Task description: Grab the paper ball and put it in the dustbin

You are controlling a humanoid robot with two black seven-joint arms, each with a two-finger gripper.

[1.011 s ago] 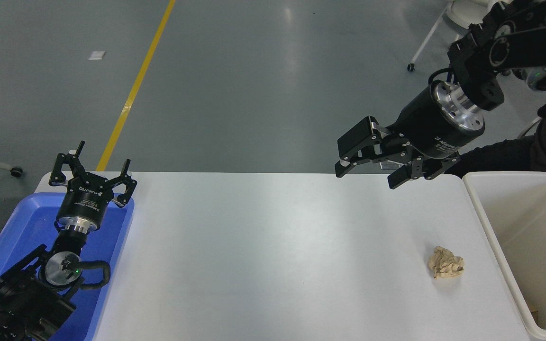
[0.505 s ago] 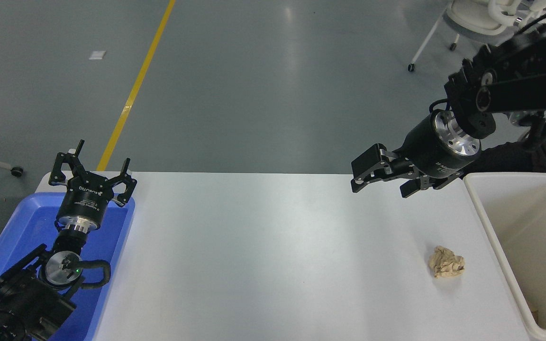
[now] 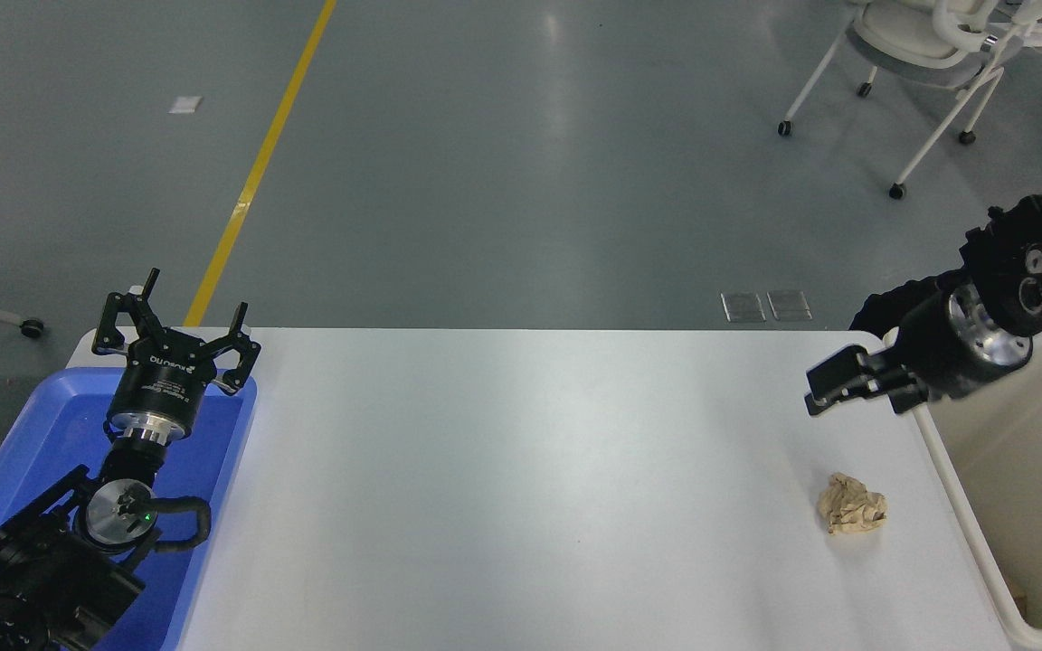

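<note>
The tan-brown paper ball (image 3: 851,504) lies on the white table (image 3: 521,488) near its right side, just left of the dustbin (image 3: 1041,470). The dustbin is a large off-white bin at the right edge, and part of its inside is cut off by the picture. My right gripper (image 3: 860,391) comes in from the right over the bin's far-left corner. It is open and empty, and it hangs above and behind the ball, apart from it. My left gripper (image 3: 175,333) is parked at the lower left, open and empty.
A shallow blue tray (image 3: 23,443) sits at the table's left end under the left arm. A white wheeled chair (image 3: 933,36) stands on the grey floor at the top right. A yellow floor line (image 3: 259,167) runs past the table's far left.
My right gripper has moved right and down, from above the table's far edge to the bin's left corner, nearer the ball. The ball and the left arm have not moved.
</note>
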